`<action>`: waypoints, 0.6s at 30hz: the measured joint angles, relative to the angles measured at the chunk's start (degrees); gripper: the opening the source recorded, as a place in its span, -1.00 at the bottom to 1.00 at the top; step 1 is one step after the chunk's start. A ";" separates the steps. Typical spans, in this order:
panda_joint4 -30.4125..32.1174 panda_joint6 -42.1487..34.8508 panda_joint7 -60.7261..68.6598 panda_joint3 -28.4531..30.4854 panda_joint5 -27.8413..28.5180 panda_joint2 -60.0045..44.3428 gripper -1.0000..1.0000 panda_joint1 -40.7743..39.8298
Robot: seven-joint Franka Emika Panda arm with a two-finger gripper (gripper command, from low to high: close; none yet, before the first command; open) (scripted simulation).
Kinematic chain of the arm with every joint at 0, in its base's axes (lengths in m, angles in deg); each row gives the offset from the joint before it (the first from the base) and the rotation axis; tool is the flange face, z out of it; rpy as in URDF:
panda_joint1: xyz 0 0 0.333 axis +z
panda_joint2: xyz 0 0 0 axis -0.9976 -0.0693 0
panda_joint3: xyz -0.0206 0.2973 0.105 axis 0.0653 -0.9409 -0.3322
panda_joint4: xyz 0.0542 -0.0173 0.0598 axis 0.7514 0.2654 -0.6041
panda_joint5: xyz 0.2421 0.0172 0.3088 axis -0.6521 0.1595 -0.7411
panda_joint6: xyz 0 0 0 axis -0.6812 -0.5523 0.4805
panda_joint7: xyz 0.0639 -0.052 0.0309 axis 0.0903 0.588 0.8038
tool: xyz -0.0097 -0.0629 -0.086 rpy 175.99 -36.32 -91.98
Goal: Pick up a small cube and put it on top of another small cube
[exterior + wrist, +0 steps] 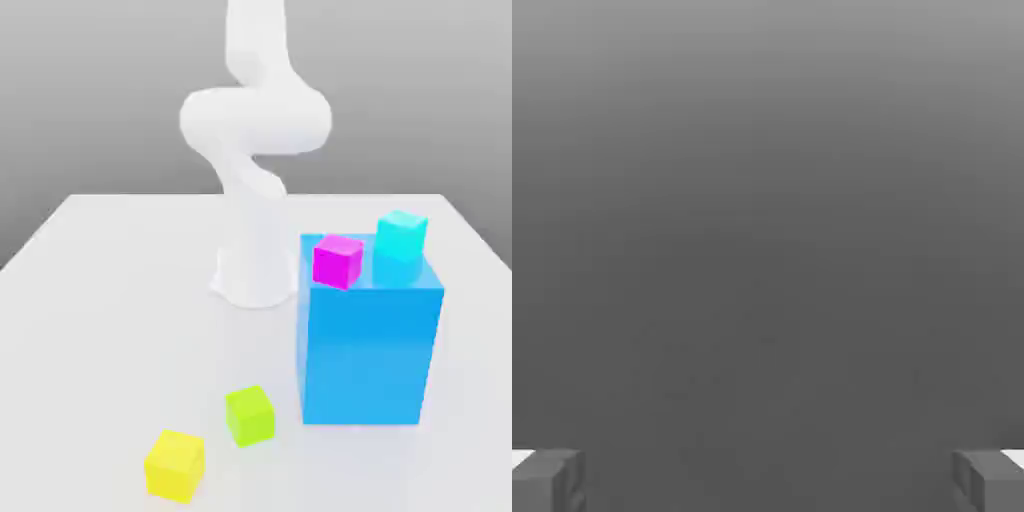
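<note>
Exterior view: yellow cube (175, 463) flat on table (100, 300), one corner toward the camera, no long axis; green cube (249, 414) near, at its 2 o'clock, apart. Blue block (368, 350) carries magenta cube (337, 260) and cyan cube (401, 238). Hand view: gripper (768, 480) fingers (547, 478) spread wide, holding nothing.

- small cube (175, 463): lies on the table (100, 300), nearest the front, toward the exterior view's left.
- other small cube (249, 414): sits just behind and right of it, apart, left of the big block (370, 350).
- big block: stands on the table, right of the arm's base (255, 270).
- top front cube (337, 261) and top rear cube (401, 237): rest on the block, side by side.
</note>
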 joint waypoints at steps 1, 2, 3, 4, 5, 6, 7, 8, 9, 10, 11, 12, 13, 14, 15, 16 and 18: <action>0.52 0.98 -0.15 0.26 -0.04 -2.26 0.00 -0.18; 1.02 1.92 -0.29 0.50 -0.10 -4.42 0.00 -0.38; 1.52 2.84 -0.41 0.74 -0.17 -6.54 0.00 -0.58; 2.00 3.75 -0.53 0.98 -0.23 -8.64 0.00 -0.75; 2.48 4.65 -0.69 1.29 -0.24 -10.73 0.00 -0.87; 2.97 5.56 -0.80 1.52 -0.32 -12.81 0.00 -1.06; 3.45 6.47 -0.91 1.77 -0.40 -14.89 0.00 -1.25; 3.93 7.37 -1.01 2.00 -0.50 -16.97 0.00 -1.44; 4.41 8.27 -1.11 2.24 -0.59 -19.04 0.00 -1.63; 4.89 9.17 -1.20 2.46 -0.70 -21.12 0.00 -1.85; 5.37 10.07 -1.29 2.69 -0.81 -23.20 0.00 -2.04; 5.86 10.98 -1.37 2.94 -0.92 -25.27 0.00 -2.23; 6.34 11.88 -1.46 3.18 -1.04 -27.35 0.00 -2.42; 6.82 12.78 -1.53 3.39 -1.17 -29.43 0.00 -2.63; 7.29 13.66 -1.60 3.73 -1.30 -31.51 0.00 -2.71; 7.78 14.57 -1.67 3.95 -1.44 -33.58 0.00 -2.92; 8.74 16.38 -1.78 4.35 -1.75 -37.74 0.00 -3.59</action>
